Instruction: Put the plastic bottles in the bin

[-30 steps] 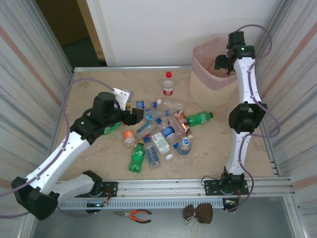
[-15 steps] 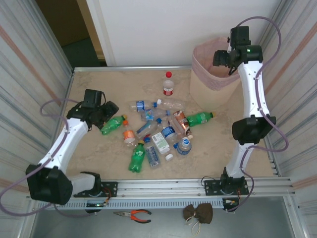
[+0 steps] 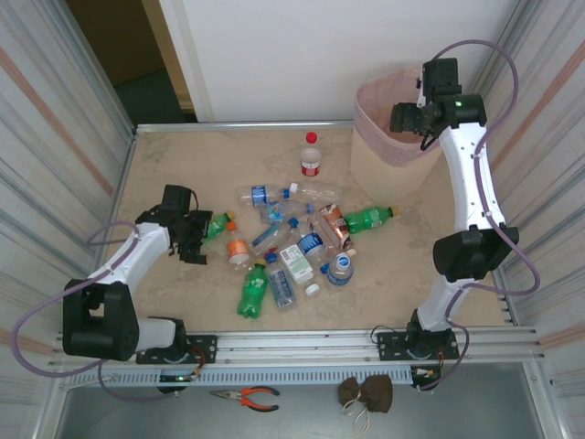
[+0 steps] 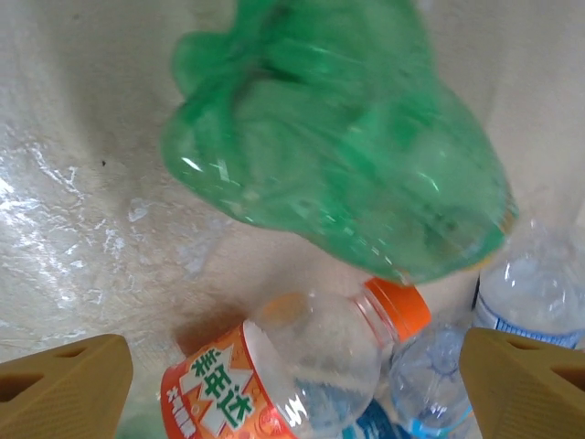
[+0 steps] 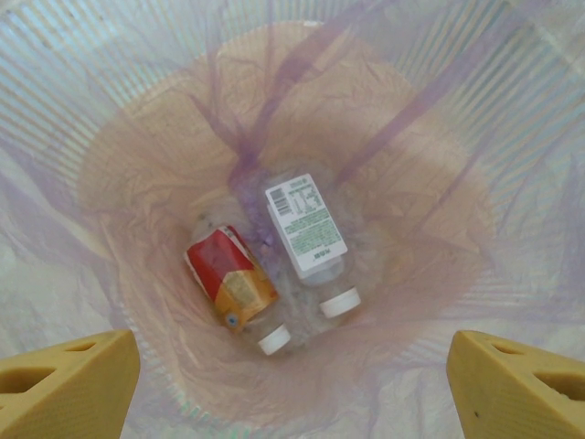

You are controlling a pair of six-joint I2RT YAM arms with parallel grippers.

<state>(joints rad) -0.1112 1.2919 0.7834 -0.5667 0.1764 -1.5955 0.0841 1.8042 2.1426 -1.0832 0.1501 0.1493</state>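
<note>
The left gripper (image 3: 194, 241) hovers with its fingers spread wide and empty over a crushed green bottle (image 4: 338, 155). That bottle lies on the table (image 3: 164, 165) at the left edge of the heap of plastic bottles (image 3: 302, 242), with an orange-capped bottle (image 4: 306, 361) just beside it. A clean pick likely means lowering straight down to straddle the green body alone, then closing gently, since thin plastic buckles and slips. The right gripper (image 3: 409, 117) hangs wide and empty above the bin (image 3: 384, 160), where two bottles (image 5: 306, 229) lie at the bottom.
</note>
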